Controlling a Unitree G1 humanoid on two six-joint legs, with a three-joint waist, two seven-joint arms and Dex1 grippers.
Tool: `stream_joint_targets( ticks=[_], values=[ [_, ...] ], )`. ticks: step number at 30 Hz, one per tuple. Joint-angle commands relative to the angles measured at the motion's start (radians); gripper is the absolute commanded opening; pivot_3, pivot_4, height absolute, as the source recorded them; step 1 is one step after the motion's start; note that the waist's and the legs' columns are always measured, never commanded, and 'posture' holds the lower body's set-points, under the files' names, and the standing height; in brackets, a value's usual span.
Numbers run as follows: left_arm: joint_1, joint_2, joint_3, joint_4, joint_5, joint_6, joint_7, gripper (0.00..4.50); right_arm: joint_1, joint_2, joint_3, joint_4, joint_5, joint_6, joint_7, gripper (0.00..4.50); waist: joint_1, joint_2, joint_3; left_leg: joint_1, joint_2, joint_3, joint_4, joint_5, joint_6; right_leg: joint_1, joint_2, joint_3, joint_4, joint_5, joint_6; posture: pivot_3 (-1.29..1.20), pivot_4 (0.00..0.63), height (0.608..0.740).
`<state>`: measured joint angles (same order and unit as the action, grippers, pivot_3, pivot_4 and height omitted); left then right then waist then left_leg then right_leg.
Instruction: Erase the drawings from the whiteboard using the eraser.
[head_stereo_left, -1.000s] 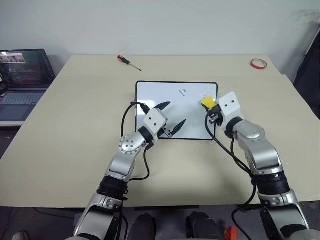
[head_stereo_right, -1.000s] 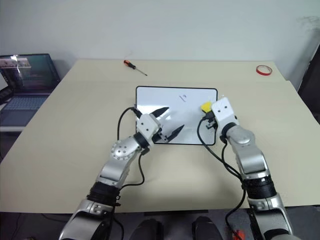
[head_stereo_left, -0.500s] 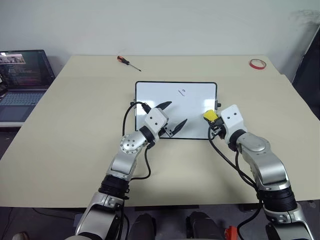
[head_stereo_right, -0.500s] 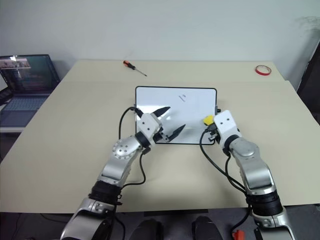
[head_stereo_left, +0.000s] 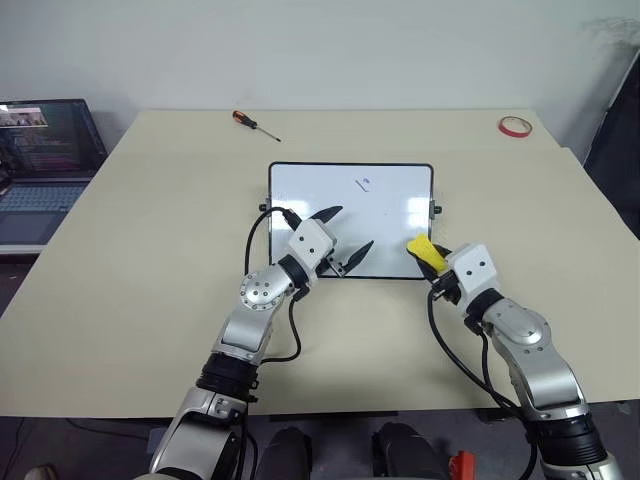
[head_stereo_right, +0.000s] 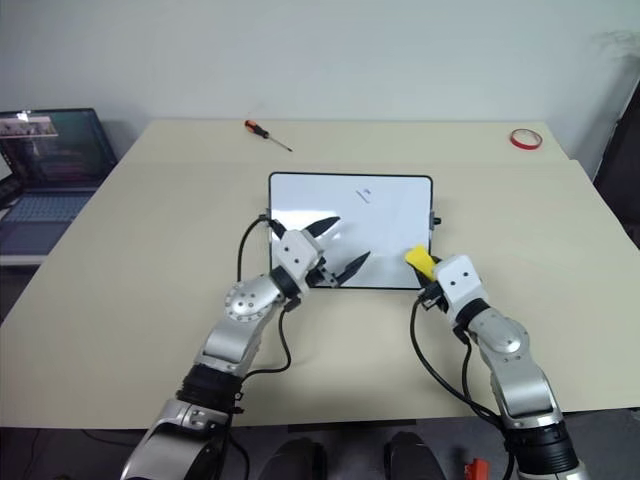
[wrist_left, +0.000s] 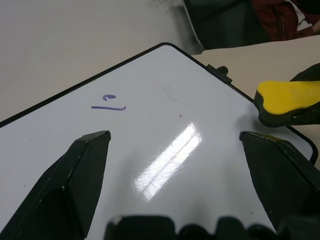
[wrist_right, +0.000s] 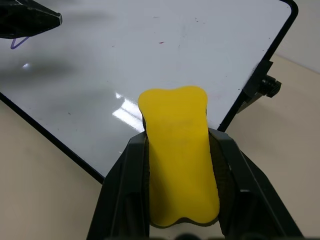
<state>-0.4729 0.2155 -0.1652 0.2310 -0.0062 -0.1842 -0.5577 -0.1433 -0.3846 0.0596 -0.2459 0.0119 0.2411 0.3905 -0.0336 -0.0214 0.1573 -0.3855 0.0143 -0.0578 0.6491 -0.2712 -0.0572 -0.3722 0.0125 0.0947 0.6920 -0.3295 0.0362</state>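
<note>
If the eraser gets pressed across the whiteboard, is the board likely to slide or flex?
The whiteboard stands propped at a tilt on the smooth table, unclamped, so it probably slides under a sideways push. The left gripper hovers open over its near edge and might steady it. Its thin black frame suggests a light panel; tilted up off the table, it might flex a little under the eraser.

A screwdriver and red tape ring lie on the beige table; a laptop sits beside it.

Even, bright overhead light puts white glare streaks on the whiteboard ahead of my blurred, near fingers, shadows soft.
</note>
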Motion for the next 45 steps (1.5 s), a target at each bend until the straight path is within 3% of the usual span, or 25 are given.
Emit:
stream_joint_targets(
  ticks=[1, 12, 22, 30, 45],
  values=[
    [-0.014, 0.001, 0.007, -0.041, -0.01, -0.02, 0.0, 4.5, -0.024, -0.011, -0.018, -0.009, -0.007, -0.035, 0.0, 1.23, 0.001, 0.0, 0.0, 0.0, 0.0, 0.0, 0.0, 0.0, 0.0, 0.0, 0.0, 0.0, 0.0, 0.0, 0.0, 0.0, 0.15, 0.74],
    [-0.005, 0.004, 0.011, -0.053, -0.007, -0.013, 0.008, 4.5, -0.097, 0.003, -0.002, 0.031, -0.011, -0.059, 0.002, 1.23, 0.001, 0.0, 0.0, 0.0, 0.0, 0.0, 0.0, 0.0, 0.0, 0.0, 0.0, 0.0, 0.0, 0.0, 0.0, 0.0, 0.15, 0.74],
    [0.003, 0.024, 0.033, -0.065, -0.011, -0.017, 0.018, 4.5, -0.465, 0.104, 0.056, 0.389, -0.042, -0.199, 0.005, 1.23, -0.007, 0.0, 0.0, 0.001, 0.001, 0.001, 0.0, 0.0, 0.0, 0.0, -0.001, 0.0, 0.001, 0.0, 0.0, 0.0, 0.15, 0.74],
    [0.018, 0.026, 0.033, -0.08, -0.007, -0.009, 0.03, 4.5, -0.634, 0.148, 0.079, 0.608, -0.062, -0.279, 0.015, 1.23, -0.005, 0.0, 0.0, 0.0, 0.001, 0.001, 0.0, 0.0, 0.0, -0.001, -0.005, 0.0, 0.001, 0.0, 0.0, 0.0, 0.15, 0.74],
    [0.017, 0.015, 0.024, -0.076, -0.004, -0.01, 0.034, 4.5, -0.722, 0.174, 0.14, 0.74, -0.136, -0.222, 0.048, 1.23, -0.009, 0.0, 0.001, 0.0, 0.001, 0.001, 0.0, 0.0, 0.0, -0.002, -0.005, 0.0, 0.002, 0.0, 0.0, 0.0, 0.15, 0.74]
  ],
)
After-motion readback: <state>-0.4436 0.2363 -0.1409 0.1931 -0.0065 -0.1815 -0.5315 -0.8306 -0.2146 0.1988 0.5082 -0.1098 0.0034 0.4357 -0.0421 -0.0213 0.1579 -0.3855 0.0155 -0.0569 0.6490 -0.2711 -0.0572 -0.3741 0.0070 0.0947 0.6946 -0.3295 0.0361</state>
